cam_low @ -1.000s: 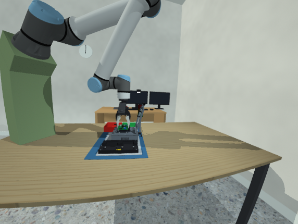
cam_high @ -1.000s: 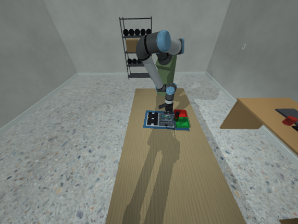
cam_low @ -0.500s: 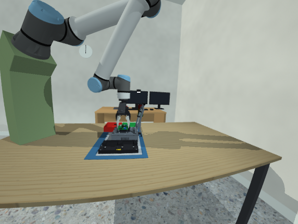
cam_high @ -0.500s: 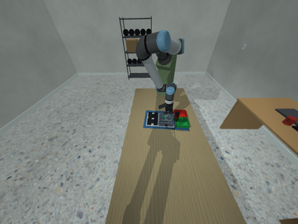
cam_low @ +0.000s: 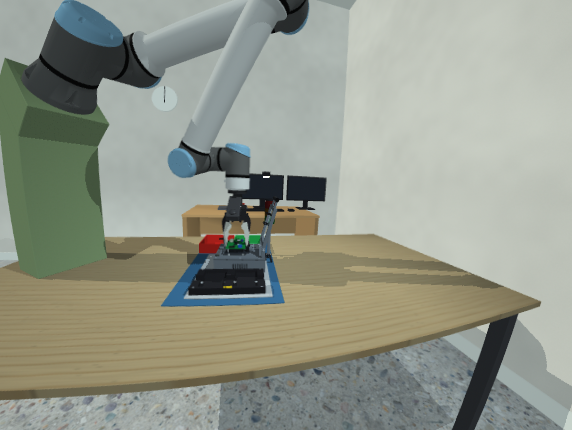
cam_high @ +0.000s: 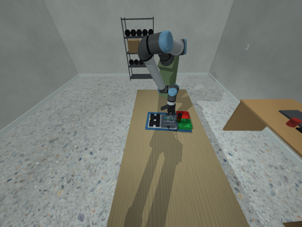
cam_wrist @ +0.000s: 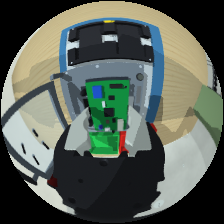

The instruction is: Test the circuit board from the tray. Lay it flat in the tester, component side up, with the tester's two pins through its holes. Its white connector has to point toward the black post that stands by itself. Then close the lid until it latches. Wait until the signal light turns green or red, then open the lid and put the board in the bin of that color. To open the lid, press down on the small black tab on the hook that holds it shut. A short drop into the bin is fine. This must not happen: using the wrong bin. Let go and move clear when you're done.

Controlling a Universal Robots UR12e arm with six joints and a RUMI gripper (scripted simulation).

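one board in one tool

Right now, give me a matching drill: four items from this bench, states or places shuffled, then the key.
Items:
1. green circuit board
2. hinged tester lid
3. black slotted tray
4. red plastic bin

States or places:
A. at the far end of the blue mat from the bins
B. held in the claw over the grey tester
C. beside the green bin
D. raised open

Pairs: 1-B, 2-D, 3-A, 4-C
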